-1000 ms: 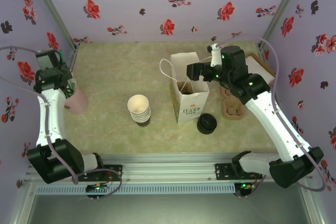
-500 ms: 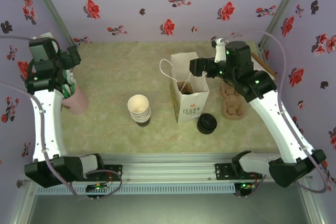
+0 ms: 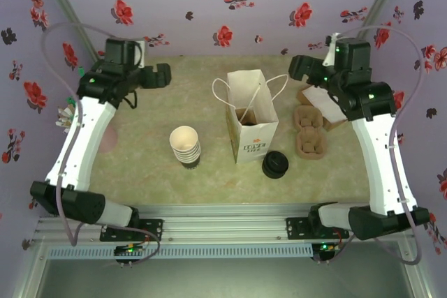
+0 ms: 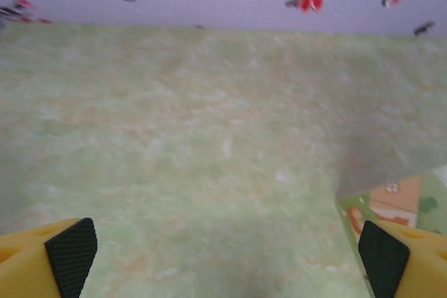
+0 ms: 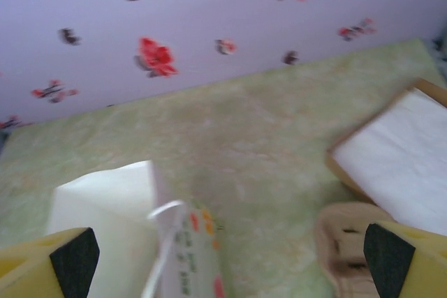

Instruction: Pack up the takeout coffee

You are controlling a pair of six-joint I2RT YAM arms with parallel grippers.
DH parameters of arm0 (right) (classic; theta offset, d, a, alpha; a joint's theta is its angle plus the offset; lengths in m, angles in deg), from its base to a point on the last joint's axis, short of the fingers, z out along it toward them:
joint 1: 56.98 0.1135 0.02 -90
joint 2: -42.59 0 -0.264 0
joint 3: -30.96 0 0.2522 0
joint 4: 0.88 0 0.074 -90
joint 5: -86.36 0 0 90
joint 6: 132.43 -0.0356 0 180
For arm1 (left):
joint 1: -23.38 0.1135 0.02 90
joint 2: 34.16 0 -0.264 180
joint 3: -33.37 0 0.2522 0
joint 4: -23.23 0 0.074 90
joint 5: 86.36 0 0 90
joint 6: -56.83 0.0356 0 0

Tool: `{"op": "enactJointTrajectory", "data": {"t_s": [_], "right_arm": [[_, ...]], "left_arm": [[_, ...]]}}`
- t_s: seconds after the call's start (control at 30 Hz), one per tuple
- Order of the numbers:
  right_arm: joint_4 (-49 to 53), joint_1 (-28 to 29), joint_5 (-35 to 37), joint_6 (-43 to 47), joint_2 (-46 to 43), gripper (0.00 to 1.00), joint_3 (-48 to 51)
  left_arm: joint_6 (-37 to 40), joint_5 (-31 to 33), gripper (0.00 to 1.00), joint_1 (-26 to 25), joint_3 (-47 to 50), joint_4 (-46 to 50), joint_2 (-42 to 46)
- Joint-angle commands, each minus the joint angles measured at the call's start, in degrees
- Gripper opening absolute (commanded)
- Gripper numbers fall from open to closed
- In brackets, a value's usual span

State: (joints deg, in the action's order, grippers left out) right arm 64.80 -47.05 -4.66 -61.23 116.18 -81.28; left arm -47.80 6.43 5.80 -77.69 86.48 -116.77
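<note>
Both arms have swung away since the last frame: left one in from the side wall, right one back off the tall white paper bag [image 3: 251,127] w/ string handles. Your left fingers [image 4: 70,249] are spread wide, nothing btwn them, green bench [image 3: 150,120] below. Your right fingers [image 5: 73,252] are wide too, empty, right-rear of bag. The lidded pale paper coffee cup: can't tell where it sits, bag's mouth reads as brown shadow. Stack of lidless cream cups [image 3: 185,146] is left of bag, black round lids [image 3: 275,165] near its front-right corner.

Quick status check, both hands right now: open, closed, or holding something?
Left hand: open, holding nothing.
Right hand: open, holding nothing.
</note>
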Motion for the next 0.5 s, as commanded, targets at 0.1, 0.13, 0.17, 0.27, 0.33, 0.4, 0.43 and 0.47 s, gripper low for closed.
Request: {"op": "enactJointTrajectory", "data": {"t_s": [0.1,0.13,0.17,0.27,0.33,0.4,0.43,0.47], "right_arm": [[4.0,-7.2,-0.1,-3.8,-0.9,0.99,8.1],[3.8,-7.9,-0.6,-4.0,-1.2,0.99,9.8],[3.6,-8.7,-1.2,-4.2,-1.7,0.99,11.9],[2.6,-10.2,-1.8,-4.5,-2.2,0.99,16.8],[1.6,-11.3,-2.4,-4.9,-1.8,0.99,19.2],[0.4,-12.5,-2.5,-5.5,-0.2,0.98,20.5],[0.1,-12.9,-2.5,-5.9,0.9,0.97,20.5],[-0.5,-13.3,-1.9,-6.5,2.3,0.95,20.4]], "left_arm": [[-3.7,-5.6,0.99,-3.7,4.1,-3.3,-0.9],[-4.3,-6.1,0.99,-4.2,5.4,-4.2,-0.8],[-4.7,-6.7,0.99,-4.5,6.8,-5.2,-0.7],[-5.3,-7.8,0.99,-5.2,10.5,-7.7,-0.5],[-5.5,-9.4,0.99,-5.2,12.0,-9.0,-1.0],[-5.6,-9.7,0.99,-5.3,12.8,-9.7,-2.0],[-5.7,-9.9,0.99,-5.3,13.1,-10.0,-2.3],[-5.7,-10.0,0.99,-5.3,13.3,-10.5,-2.7]]}}
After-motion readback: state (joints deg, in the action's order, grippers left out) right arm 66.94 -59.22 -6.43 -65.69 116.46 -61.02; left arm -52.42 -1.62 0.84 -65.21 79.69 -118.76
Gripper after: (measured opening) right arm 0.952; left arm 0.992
